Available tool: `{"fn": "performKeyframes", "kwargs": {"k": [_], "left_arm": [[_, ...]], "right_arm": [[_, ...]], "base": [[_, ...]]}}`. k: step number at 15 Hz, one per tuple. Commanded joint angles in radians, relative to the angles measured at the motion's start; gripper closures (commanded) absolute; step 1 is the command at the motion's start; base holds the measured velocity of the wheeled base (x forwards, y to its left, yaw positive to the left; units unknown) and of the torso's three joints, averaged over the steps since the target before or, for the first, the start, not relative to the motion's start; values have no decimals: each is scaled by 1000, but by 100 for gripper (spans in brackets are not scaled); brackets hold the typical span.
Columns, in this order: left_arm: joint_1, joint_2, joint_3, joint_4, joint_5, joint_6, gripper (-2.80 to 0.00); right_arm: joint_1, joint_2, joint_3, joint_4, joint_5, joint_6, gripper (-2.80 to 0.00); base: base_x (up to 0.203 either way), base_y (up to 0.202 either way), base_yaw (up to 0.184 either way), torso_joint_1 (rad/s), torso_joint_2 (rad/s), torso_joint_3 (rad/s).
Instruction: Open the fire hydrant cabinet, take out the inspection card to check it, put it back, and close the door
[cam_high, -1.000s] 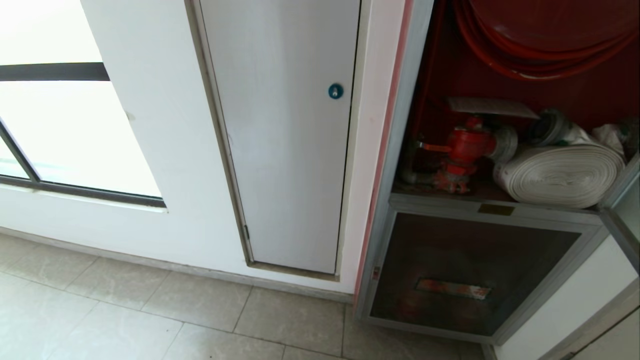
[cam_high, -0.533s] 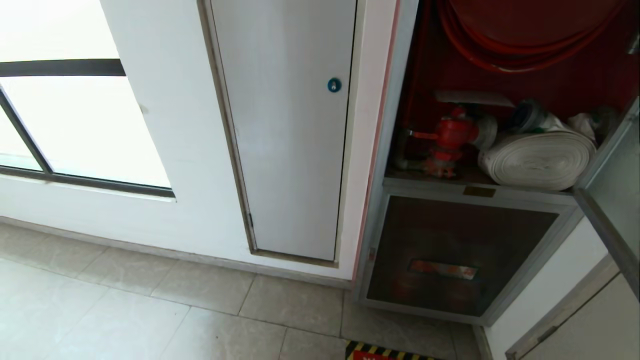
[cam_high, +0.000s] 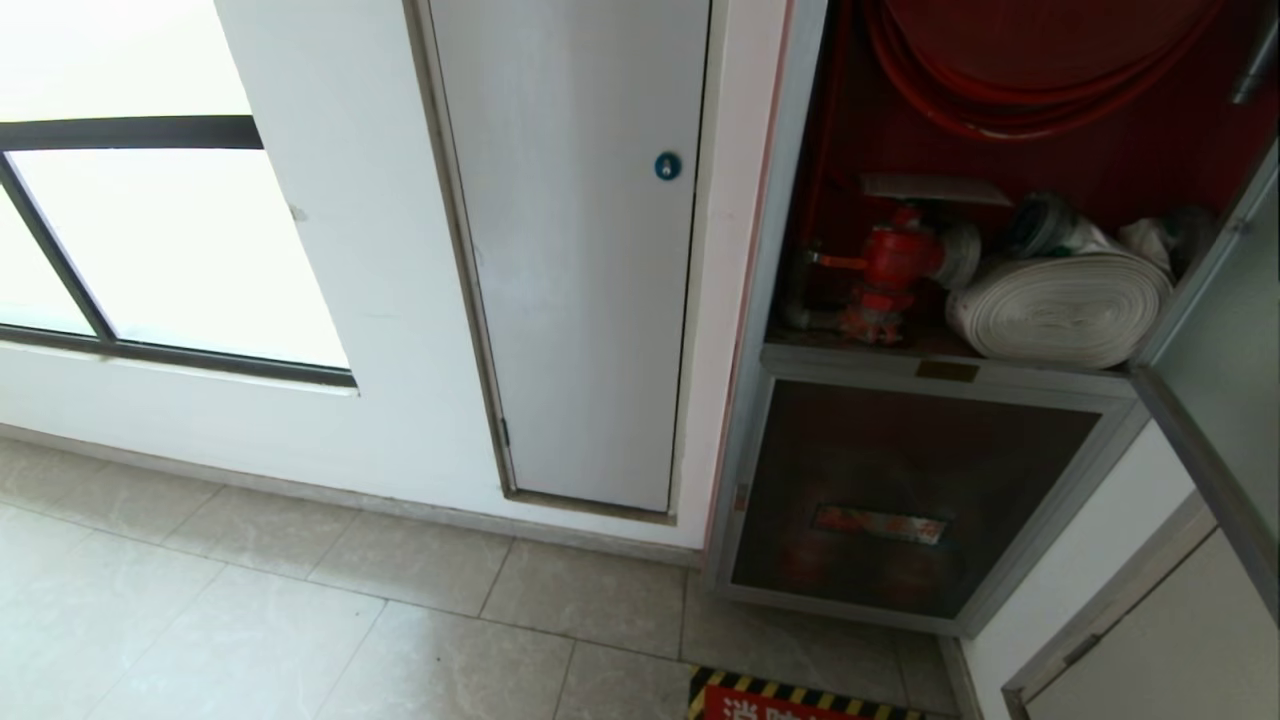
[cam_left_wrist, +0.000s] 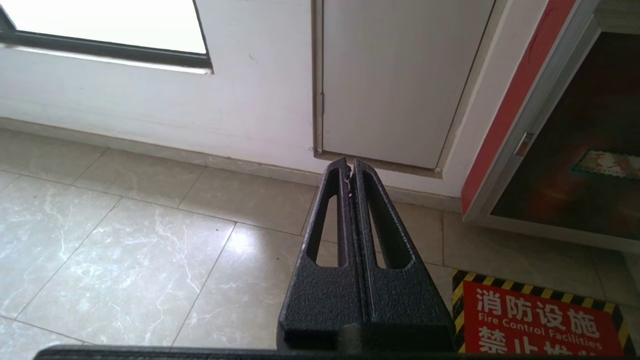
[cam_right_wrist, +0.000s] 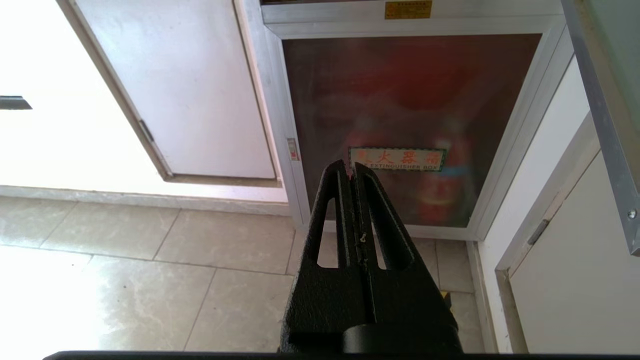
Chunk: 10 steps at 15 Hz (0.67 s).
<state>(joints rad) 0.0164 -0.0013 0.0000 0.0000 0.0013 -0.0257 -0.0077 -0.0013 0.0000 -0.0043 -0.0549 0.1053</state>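
The fire hydrant cabinet (cam_high: 778, 250) stands open at the right of the head view, its interior red. The inspection card (cam_high: 935, 188) lies flat on top of the red valve (cam_high: 895, 258), beside the white rolled hose (cam_high: 1060, 305) and under the red coiled hose (cam_high: 1000, 100). The door (cam_high: 1215, 400) is swung out at the far right; its silver frame (cam_right_wrist: 602, 125) also shows in the right wrist view. Neither arm is in the head view. My left gripper (cam_left_wrist: 350, 167) is shut and empty, low over the floor tiles. My right gripper (cam_right_wrist: 351, 170) is shut and empty, facing the lower glass panel.
A white panel (cam_high: 580, 300) with a round blue lock (cam_high: 667, 166) is left of the cabinet. Below the cabinet is a dark glass panel with a red label (cam_high: 880, 523). A window (cam_high: 150, 250) is at the left, a red floor sign (cam_left_wrist: 535, 320) before the cabinet, a white door (cam_high: 1180, 640) at the right.
The whole head view has shifted: the cabinet sits higher and further left, more of the door and the floor sign came into view. Nothing in the scene itself moved.
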Motion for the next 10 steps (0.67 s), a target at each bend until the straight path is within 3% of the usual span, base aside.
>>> {"fn": "performKeyframes", "kwargs": {"k": [1, 6, 10], "left_arm": [[0, 1, 0, 0, 0, 0, 0], [0, 1, 0, 0, 0, 0, 0], [0, 1, 0, 0, 0, 0, 0]], "right_arm": [[0, 1, 0, 0, 0, -1, 0], [0, 1, -13, 3, 0, -10, 0], [0, 65, -143, 44, -5, -8, 0]], "base": [[0, 0, 0, 0, 0, 0], [0, 0, 0, 0, 0, 0], [0, 0, 0, 0, 0, 0]]}}
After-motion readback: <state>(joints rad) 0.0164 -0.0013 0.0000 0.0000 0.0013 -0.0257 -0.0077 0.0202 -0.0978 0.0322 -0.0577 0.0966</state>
